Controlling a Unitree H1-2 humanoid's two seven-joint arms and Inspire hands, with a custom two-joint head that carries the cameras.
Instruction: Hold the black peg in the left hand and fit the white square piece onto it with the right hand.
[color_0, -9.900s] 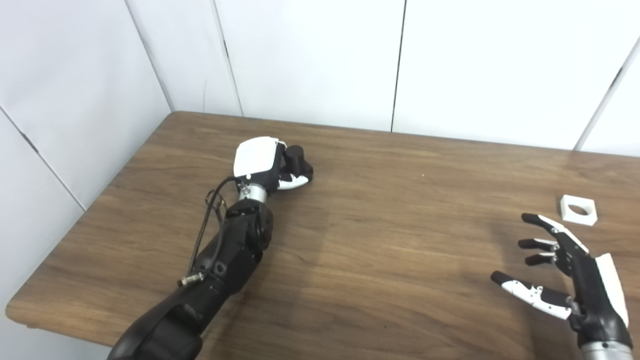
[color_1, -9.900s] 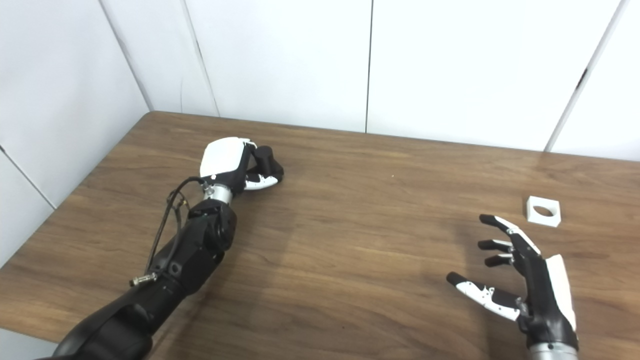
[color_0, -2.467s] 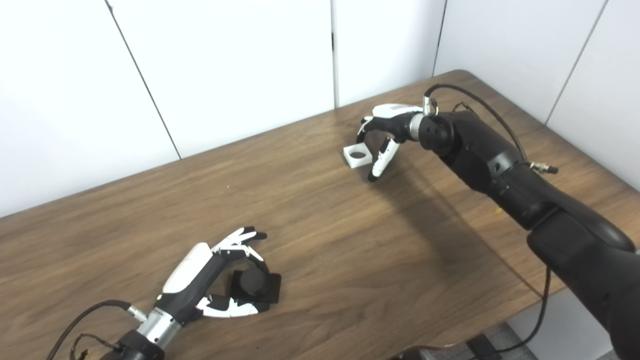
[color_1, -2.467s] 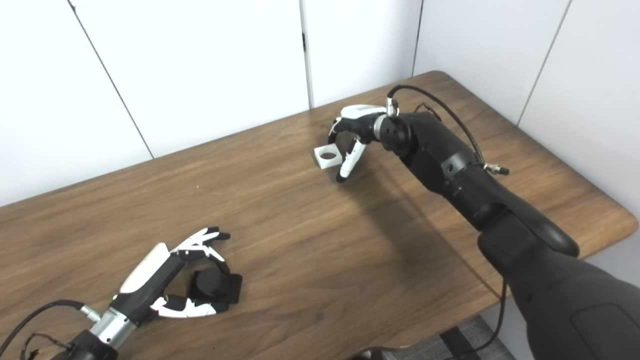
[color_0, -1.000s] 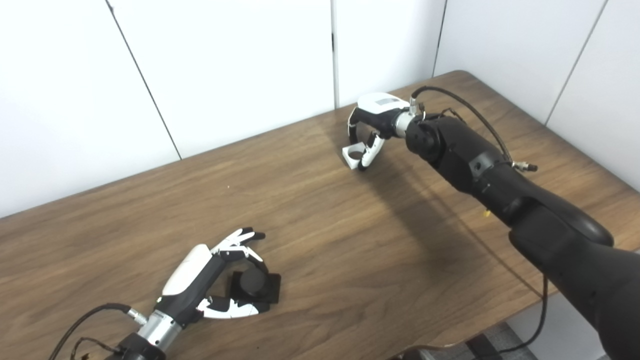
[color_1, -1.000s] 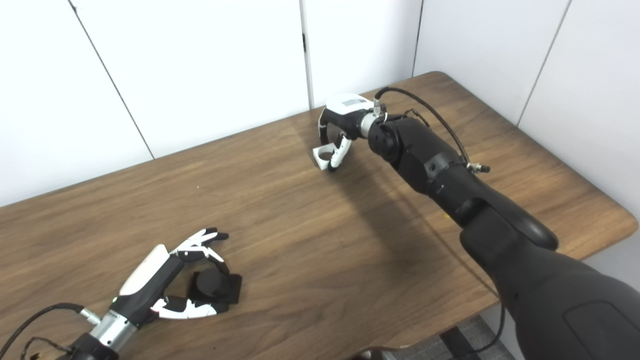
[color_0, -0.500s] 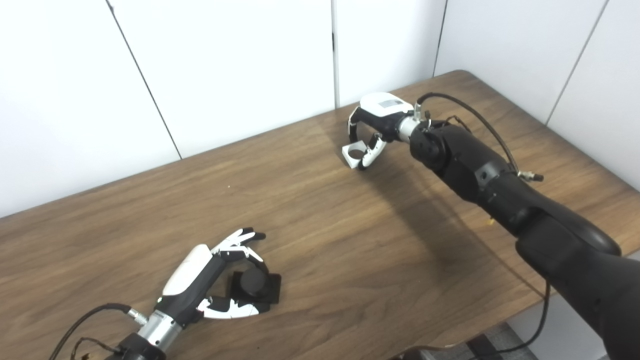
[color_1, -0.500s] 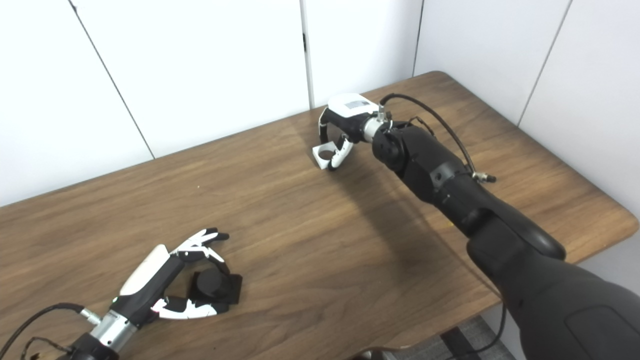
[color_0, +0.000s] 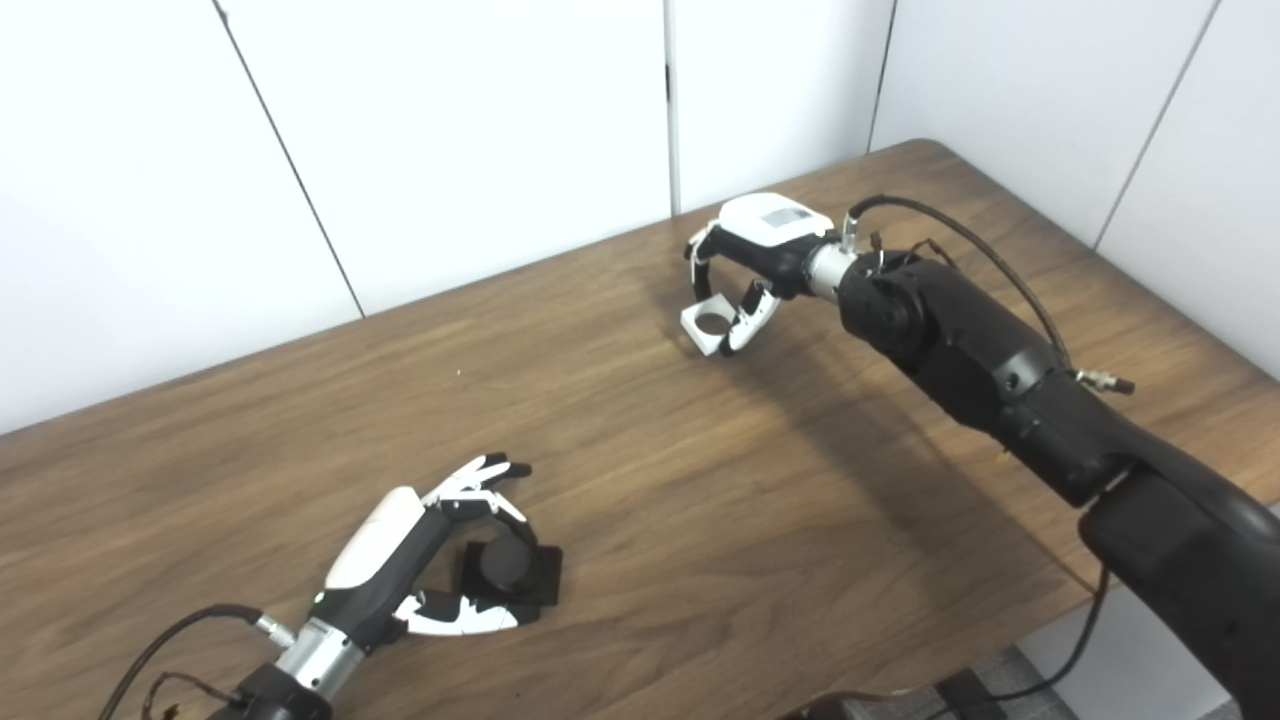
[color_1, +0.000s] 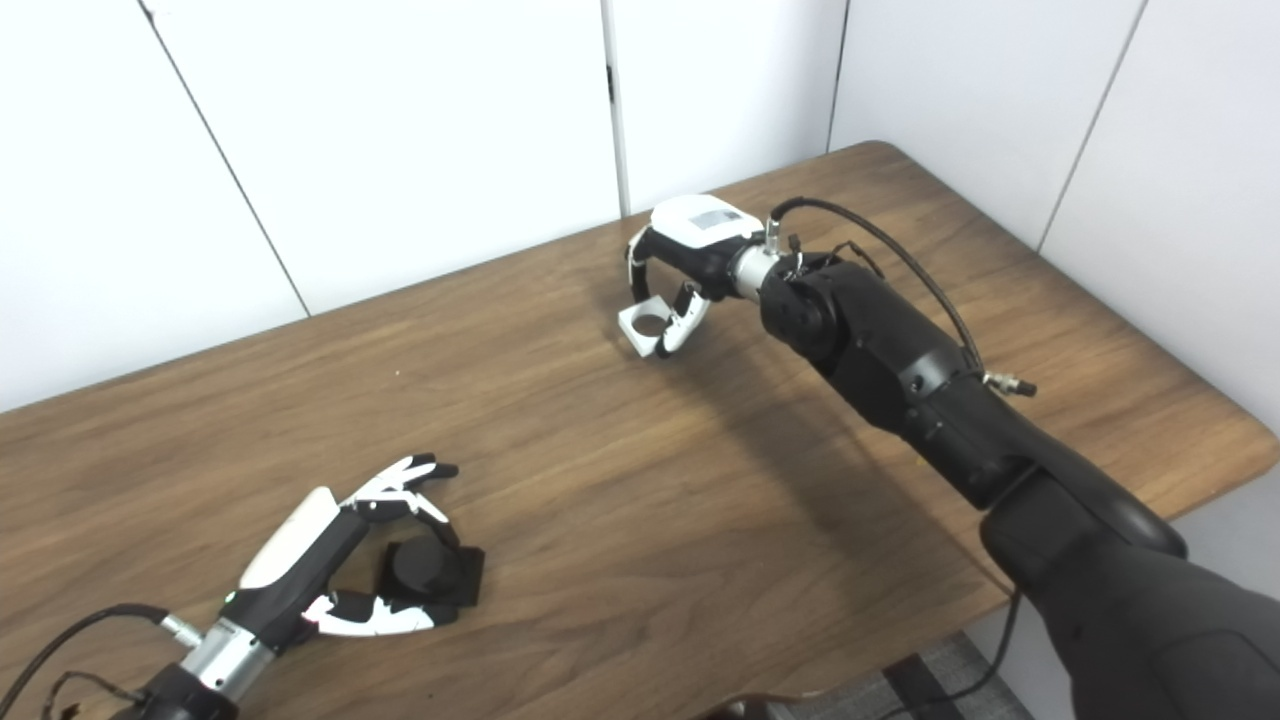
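The black peg (color_0: 508, 568), a short cylinder on a square black base, rests on the table at the lower left. My left hand (color_0: 395, 560) lies on the table cupped around it, fingers spread behind it and thumb in front, not closed on it. The white square piece (color_0: 706, 328) with a round hole is pinched between the fingers and thumb of my right hand (color_0: 762, 240) at the far middle of the table. It is tilted and sits at or just above the tabletop. It also shows in the right eye view (color_1: 643, 330).
The wooden table (color_0: 700, 480) stands against white wall panels at the back and right. Its front right edge (color_0: 1010, 620) curves near my right arm, which stretches across the right side of the table. A cable runs along that forearm.
My right hand closed on the white square piece and has shifted it a little to the left and toward me. My left hand and the black peg have also moved.
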